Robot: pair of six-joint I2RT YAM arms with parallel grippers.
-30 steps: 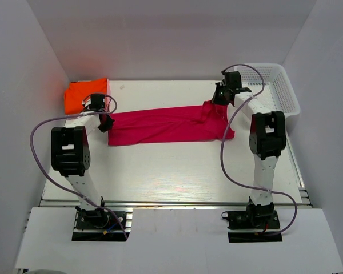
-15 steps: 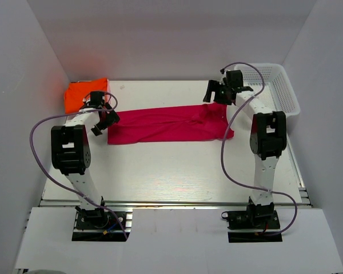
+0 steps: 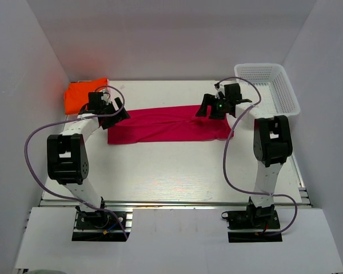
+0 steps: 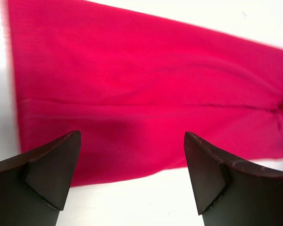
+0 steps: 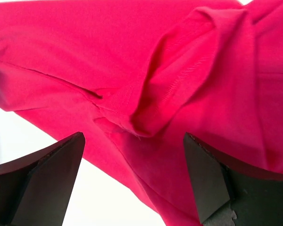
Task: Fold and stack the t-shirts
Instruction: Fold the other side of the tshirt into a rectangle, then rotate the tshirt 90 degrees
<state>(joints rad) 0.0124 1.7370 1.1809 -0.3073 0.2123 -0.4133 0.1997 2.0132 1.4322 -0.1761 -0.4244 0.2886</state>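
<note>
The magenta-pink t-shirt point(image 3: 166, 124) lies flat on the table as a long folded strip, left to right. Its sleeve end bunches into a fold point(image 5: 151, 108) in the right wrist view. The orange t-shirt point(image 3: 80, 94), a compact folded rectangle, sits in the far left corner. My left gripper point(image 3: 115, 112) hovers open over the strip's left end, and the cloth point(image 4: 146, 89) lies loose below its fingers. Over the strip's right end my right gripper point(image 3: 208, 106) also stands open, holding nothing.
A white mesh basket point(image 3: 274, 85) stands at the far right corner, just behind the right arm. White walls close in the table on three sides. Purple cables loop from both arms.
Both grippers have opened and let go of the pink shirt, which dropped flat. The left gripper has swung right over the strip's end; the right one has moved left and nearer.
</note>
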